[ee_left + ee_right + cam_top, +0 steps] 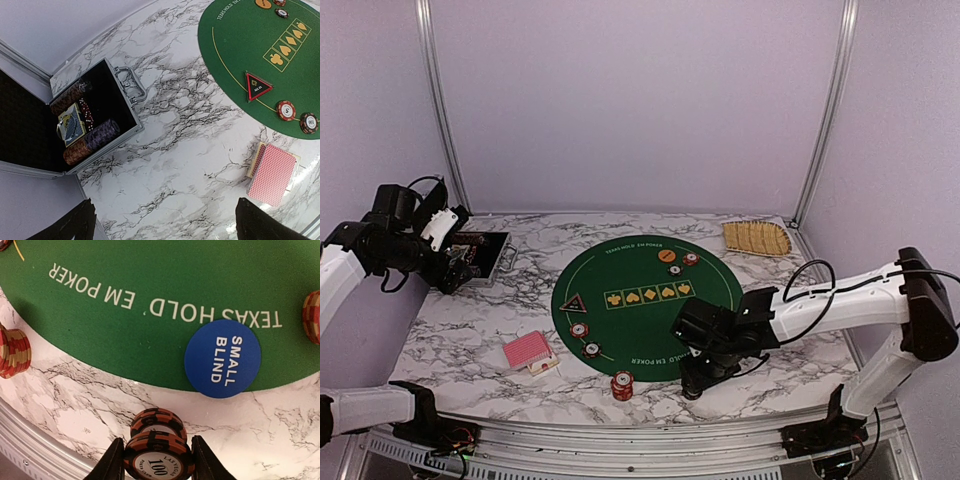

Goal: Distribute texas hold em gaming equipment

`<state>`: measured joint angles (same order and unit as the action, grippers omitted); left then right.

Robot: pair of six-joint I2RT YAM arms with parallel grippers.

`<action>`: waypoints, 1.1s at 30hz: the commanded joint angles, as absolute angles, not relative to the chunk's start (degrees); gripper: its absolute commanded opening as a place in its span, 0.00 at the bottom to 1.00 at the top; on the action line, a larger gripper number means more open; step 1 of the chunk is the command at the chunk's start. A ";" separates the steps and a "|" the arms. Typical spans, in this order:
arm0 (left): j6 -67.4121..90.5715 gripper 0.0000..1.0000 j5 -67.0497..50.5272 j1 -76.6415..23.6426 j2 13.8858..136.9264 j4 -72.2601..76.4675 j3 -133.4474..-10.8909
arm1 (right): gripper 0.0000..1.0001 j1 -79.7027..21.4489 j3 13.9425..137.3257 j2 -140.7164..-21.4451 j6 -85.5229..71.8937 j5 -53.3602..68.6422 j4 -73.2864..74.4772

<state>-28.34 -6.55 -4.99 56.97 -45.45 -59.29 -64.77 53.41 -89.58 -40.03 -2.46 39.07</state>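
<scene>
Glossy marbled table (470, 340), matt green mat (630, 330) (felt-like), smooth plastic chips (157, 460)

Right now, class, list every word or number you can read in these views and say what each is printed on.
"TEXAS HOLD' EM POKER": green mat.
"SMALL BLIND": blue disc.
"100": nearest chip; its rim lettering is too blurred to read.
Black triangular marker and other chips: print too small to read.

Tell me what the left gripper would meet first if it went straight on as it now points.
The left gripper would probably meet bare marble tabletop first, between the open case and the card deck; depth is unclear.
</scene>
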 commanded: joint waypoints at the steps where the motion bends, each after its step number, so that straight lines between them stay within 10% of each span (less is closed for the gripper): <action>1: -28.74 0.99 -7.18 -5.16 56.87 -47.20 -60.56 | 0.27 -65.25 58.04 -86.85 -38.93 -4.79 43.00; 33: -31.11 0.99 -11.25 -5.19 57.15 -51.30 -59.65 | 0.23 -33.06 57.20 -91.02 -24.61 -6.08 32.79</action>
<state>-30.48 -9.34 -4.99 57.36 -49.30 -59.29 -33.47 58.33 -92.88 -25.21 -6.94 35.70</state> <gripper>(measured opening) 0.989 0.394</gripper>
